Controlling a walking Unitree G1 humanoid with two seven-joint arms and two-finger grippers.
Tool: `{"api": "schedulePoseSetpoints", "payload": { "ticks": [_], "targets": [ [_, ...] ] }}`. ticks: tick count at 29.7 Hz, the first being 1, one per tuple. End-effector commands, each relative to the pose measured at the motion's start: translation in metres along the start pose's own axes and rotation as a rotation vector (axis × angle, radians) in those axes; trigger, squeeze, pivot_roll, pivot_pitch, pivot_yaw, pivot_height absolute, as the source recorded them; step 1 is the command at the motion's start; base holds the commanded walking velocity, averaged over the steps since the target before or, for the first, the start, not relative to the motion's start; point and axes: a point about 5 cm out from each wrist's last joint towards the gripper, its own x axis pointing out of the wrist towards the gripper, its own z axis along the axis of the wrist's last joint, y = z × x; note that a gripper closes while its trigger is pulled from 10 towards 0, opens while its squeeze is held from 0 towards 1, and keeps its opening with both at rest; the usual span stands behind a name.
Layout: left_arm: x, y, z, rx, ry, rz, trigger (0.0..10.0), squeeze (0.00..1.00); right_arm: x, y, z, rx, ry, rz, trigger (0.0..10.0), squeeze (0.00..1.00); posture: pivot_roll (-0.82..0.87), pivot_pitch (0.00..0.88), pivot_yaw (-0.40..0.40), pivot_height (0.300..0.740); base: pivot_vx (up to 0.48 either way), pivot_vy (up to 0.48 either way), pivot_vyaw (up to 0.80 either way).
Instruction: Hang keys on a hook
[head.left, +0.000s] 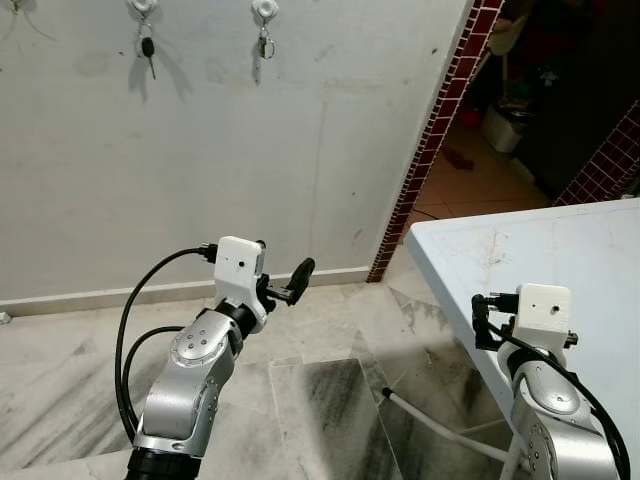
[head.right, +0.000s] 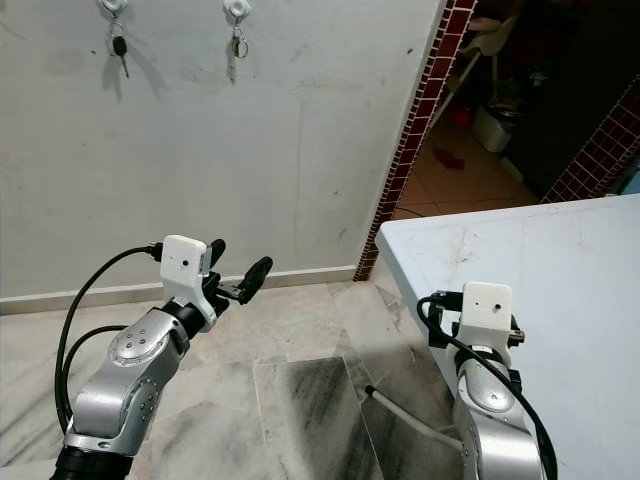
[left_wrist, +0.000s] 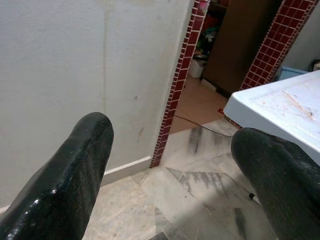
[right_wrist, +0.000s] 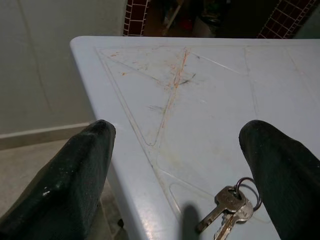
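The keys (right_wrist: 231, 205) lie flat on the pale table (head.left: 560, 260) at the right — not yet picked up, so nearly the whole job is left: grasp, carry, hang. The right gripper (right_wrist: 185, 175) hovers above the table's near edge, fingers spread wide and empty, the keys just beside 1 fingertip. The left gripper (left_wrist: 170, 185), also wide apart, points toward the wall. On the far wall 2 hooks (head.left: 265, 10) already carry keys.

no words, labels, brands or numbers can be read anywhere. the wall (head.left: 250, 150), the desk (right_wrist: 200, 100) and the white housings on the arms carry no legible marking, and the keys (right_wrist: 230, 205) on the desk show no stamp that can be made out.
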Motion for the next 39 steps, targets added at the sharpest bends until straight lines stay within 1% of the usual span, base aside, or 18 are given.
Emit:
{"api": "schedulePoseSetpoints", "payload": {
  "ticks": [1,11,17,19,20,23,24,25,26,27,29,31,39],
  "targets": [
    [0.001,-0.005,0.0,-0.001,0.006,-0.031,10.0,0.0,0.0,-0.004,-0.001,0.0,0.003,-0.016,10.0,0.0,0.06,0.038,-0.101,0.74,0.0,0.0,0.0],
    [0.002,-0.004,0.001,0.001,0.007,-0.034,10.0,0.0,0.002,-0.003,-0.004,-0.006,0.016,-0.02,10.0,0.0,0.07,0.029,-0.099,0.74,0.0,0.0,0.0],
    [0.002,-0.005,-0.001,-0.006,0.018,-0.032,10.0,0.0,0.007,-0.006,-0.01,-0.039,0.059,-0.057,10.0,0.0,0.07,0.028,-0.105,0.74,0.0,0.0,0.0],
    [0.002,-0.006,-0.004,-0.013,0.039,-0.037,10.0,0.0,0.009,-0.007,-0.01,-0.037,0.068,-0.065,10.0,0.0,0.07,0.028,-0.106,0.74,0.0,0.0,0.0],
    [0.0,-0.008,-0.009,-0.022,0.078,-0.055,10.0,0.0,0.01,-0.009,-0.011,-0.043,0.079,-0.085,10.0,0.0,0.07,0.029,-0.107,0.74,0.0,0.0,0.0],
    [-0.001,-0.011,-0.016,-0.035,0.118,-0.089,10.0,0.0,0.012,-0.01,-0.012,-0.029,0.086,-0.087,10.0,0.0,0.07,0.031,-0.109,0.74,0.0,0.0,0.0],
    [-0.002,-0.014,-0.019,-0.04,0.144,-0.113,10.0,0.0,0.012,-0.011,-0.012,-0.03,0.09,-0.097,10.0,0.0,0.07,0.031,-0.109,0.74,0.0,0.0,0.0],
    [-0.004,-0.02,-0.026,-0.043,0.199,-0.165,10.0,0.0,0.014,-0.01,-0.013,-0.016,0.095,-0.1,10.0,0.0,0.08,0.031,-0.111,0.74,0.0,0.0,0.0],
    [-0.004,-0.02,-0.026,-0.043,0.199,-0.165,10.0,0.0,0.014,-0.01,-0.013,-0.016,0.095,-0.1,10.0,0.0,0.08,0.031,-0.111,0.74,0.0,0.0,0.0],
    [-0.005,-0.022,-0.029,-0.038,0.22,-0.189,10.0,0.0,0.015,-0.01,-0.013,-0.014,0.095,-0.105,10.0,0.0,0.08,0.031,-0.111,0.74,0.0,0.0,0.0],
    [-0.005,-0.026,-0.029,-0.048,0.232,-0.226,10.0,0.0,0.016,-0.009,-0.013,-0.011,0.096,-0.108,10.0,0.0,0.08,0.031,-0.111,0.74,0.0,0.0,0.0],
    [-0.005,-0.028,-0.027,-0.036,0.229,-0.251,10.0,0.0,0.016,-0.009,-0.013,-0.011,0.098,-0.114,10.0,0.0,0.08,0.032,-0.107,0.74,0.0,0.0,0.0],
    [-0.004,-0.028,-0.023,-0.005,0.251,-0.298,10.0,0.0,0.013,-0.013,-0.022,0.027,0.151,-0.153,10.0,0.0,0.08,0.035,-0.094,0.74,0.0,0.0,0.0]
  ]
}}
